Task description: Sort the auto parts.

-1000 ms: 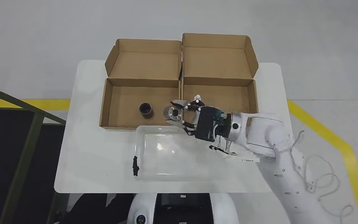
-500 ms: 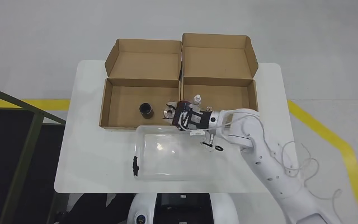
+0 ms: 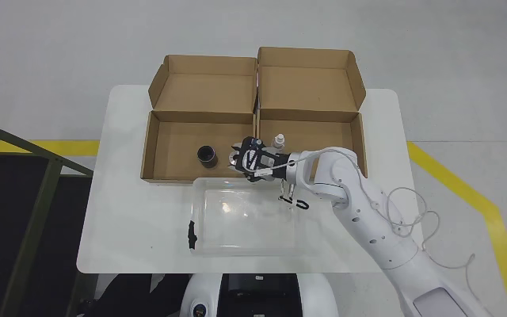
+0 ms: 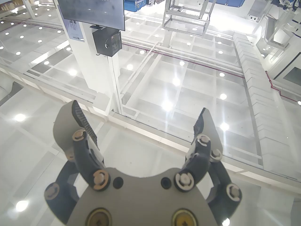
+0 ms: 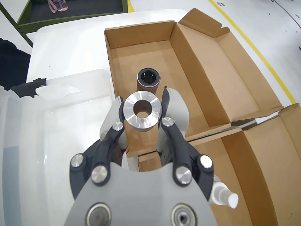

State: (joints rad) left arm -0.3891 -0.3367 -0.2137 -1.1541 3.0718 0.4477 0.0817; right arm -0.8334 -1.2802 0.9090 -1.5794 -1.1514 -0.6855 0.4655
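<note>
We see our right gripper [image 5: 142, 98] clamped on the silver ring [image 5: 143, 121], over the near right corner of the left cardboard box [image 5: 188, 90], close to the black bearing [image 5: 148, 78] standing inside; our left gripper [image 4: 139, 109] points ceilingward, jaws wide apart

The right gripper [image 3: 239, 158], gripping the silver metal ring [image 5: 152, 116] with its round centre hole, shifts left from above the seam between the two boxes to farther over the left brown cardboard box [image 3: 170, 154]. It ends nearer the black cylindrical bearing [image 3: 207, 155]. Its forearm swings aside, uncovering the small white spray bottle [image 3: 279, 141] in the right brown cardboard box [image 3: 337, 141].
</note>
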